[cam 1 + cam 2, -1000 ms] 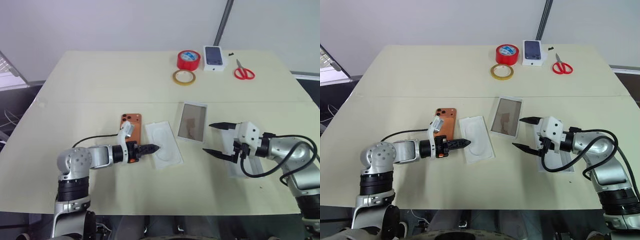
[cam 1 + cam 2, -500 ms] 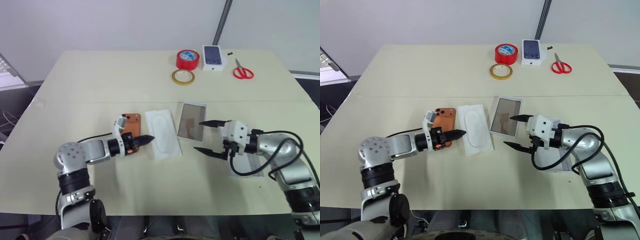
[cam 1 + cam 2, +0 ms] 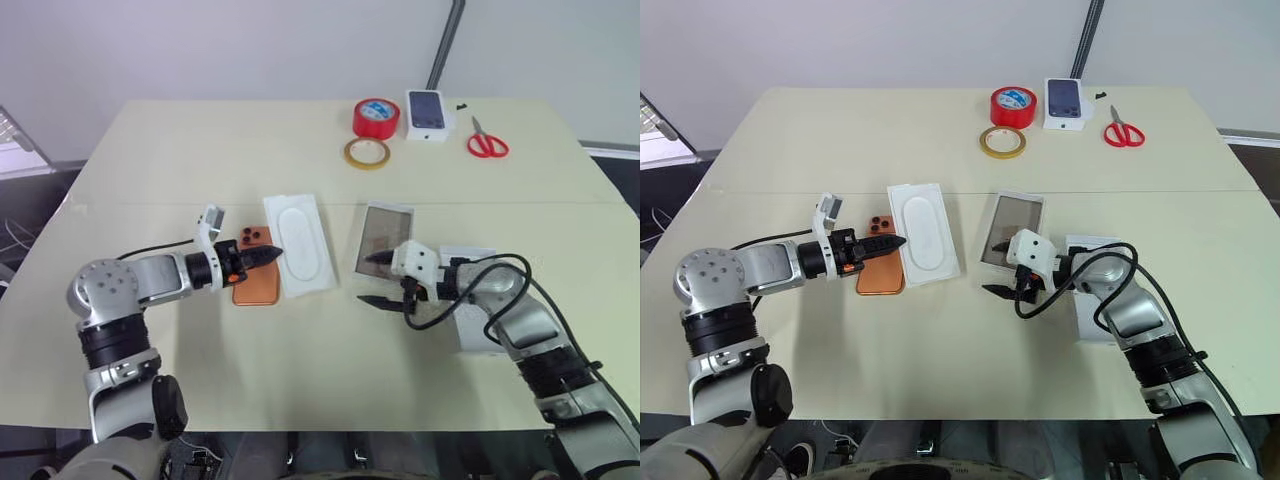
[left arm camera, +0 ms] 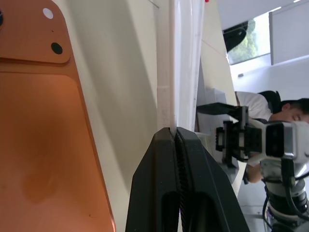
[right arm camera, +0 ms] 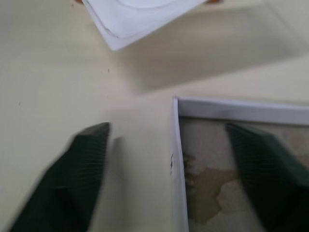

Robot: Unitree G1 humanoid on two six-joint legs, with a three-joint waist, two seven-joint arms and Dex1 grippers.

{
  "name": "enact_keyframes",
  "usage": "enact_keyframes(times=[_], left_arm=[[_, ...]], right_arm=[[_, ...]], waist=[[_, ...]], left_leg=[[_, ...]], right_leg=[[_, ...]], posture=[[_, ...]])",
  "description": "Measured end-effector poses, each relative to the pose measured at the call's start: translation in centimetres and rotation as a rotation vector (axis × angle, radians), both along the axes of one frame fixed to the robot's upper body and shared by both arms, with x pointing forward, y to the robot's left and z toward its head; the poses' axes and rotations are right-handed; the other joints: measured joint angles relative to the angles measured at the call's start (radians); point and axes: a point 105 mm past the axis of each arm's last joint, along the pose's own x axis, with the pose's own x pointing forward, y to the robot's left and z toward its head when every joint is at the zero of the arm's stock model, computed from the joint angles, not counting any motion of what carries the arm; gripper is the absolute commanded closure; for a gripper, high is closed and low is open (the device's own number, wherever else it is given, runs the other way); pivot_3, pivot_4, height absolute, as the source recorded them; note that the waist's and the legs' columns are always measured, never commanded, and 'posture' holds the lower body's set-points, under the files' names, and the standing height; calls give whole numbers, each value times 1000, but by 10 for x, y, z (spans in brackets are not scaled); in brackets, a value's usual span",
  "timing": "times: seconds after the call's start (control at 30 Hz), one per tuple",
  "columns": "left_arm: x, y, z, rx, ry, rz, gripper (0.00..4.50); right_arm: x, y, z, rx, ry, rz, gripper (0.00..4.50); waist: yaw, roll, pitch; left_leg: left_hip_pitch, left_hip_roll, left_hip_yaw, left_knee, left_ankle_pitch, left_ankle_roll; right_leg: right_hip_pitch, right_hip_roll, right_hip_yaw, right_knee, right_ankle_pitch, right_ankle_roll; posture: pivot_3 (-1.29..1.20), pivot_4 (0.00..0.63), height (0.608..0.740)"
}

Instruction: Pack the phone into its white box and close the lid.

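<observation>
1. Head views: our left end effector (image 3: 268, 256) is clamped on the flat white insert (image 3: 301, 244), lifting it from beside the copper-orange phone (image 3: 256, 283) on the tabletop (image 3: 200, 160).
2. Left wrist view: the fingers (image 4: 159, 193) pinch the insert's thin card edge; the phone's smooth back lies beside it.
3. Right wrist view: our right end effector (image 5: 174, 164) stands apart, straddling the near-left corner wall of the white box (image 5: 176, 145), probably to steady it.

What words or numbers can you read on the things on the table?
No words or numbers can be read here.
Red tape roll: a blue and white label on top, too small to read.
Small white box: a dark phone picture, no lettering to make out.
Phone, white insert, white box, yellow tape ring, scissors: no writing visible.
</observation>
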Motion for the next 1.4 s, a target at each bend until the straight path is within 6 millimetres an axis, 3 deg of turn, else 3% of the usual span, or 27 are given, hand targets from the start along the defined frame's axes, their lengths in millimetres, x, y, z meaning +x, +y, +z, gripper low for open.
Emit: enact_keyframes(times=[0.17, 0.33, 0.6, 0.9, 1.03, 1.17, 1.3, 1.4], left_arm=[[-4, 3, 9, -32, -23, -43, 4500], [-4, -3, 12, -52, -9, -76, 4500], [-4, -13, 19, -103, -13, -120, 4500], [-5, -23, 13, -88, 8, -147, 4500], [-5, -25, 10, -70, 17, -154, 4500], [-6, -30, 9, -69, 17, -170, 4500], [-6, -36, 9, -75, 10, -185, 4500], [-7, -41, 6, -71, 17, -202, 4500]], right_arm=[[-2, -4, 0, -21, 22, 17, 4322], [-6, 4, 3, 0, 7, 54, 4418], [-31, 29, 12, 57, -26, 200, 4418], [-51, 40, -10, 2, -30, 301, 4418], [-54, 39, -12, 26, 45, 308, 3264], [-52, 37, 0, 64, 41, 283, 1213], [-54, 17, 22, 99, 77, 233, 1213], [-57, -11, 24, 57, 65, 163, 1213]], waist=[[-1, 0, 0], [-1, 0, 0], [-2, 0, 0], [-2, 0, 0], [-2, 0, 0], [-1, 0, 0], [4, 0, 0], [9, -1, 0]], left_leg=[[0, 0, 0, 0, 0, 0], [0, 0, 0, 0, -1, 1], [-1, 0, 0, -1, 0, 1], [-1, 0, 0, -1, 0, 0], [-1, 0, 0, -1, 0, 0], [-1, 0, 0, -1, 0, 1], [-2, 0, -1, -1, -3, 5], [-3, 0, -1, -1, -3, 6]], right_leg=[[0, 0, 0, 0, 0, 0], [-1, 0, 0, 0, 0, 0], [-1, 0, 0, 0, 0, 0], [-1, 0, 0, 0, 0, 0], [-1, 0, 0, 0, 0, 0], [-1, 0, 0, 0, 0, 0], [-1, 0, 0, -1, 0, 0], [-1, -1, 0, -3, 0, 0]], posture=[[0, 150, 740], [0, 150, 740], [0, 150, 740], [0, 150, 740], [0, 150, 740], [0, 150, 740], [0, 150, 740], [0, 150, 740]])
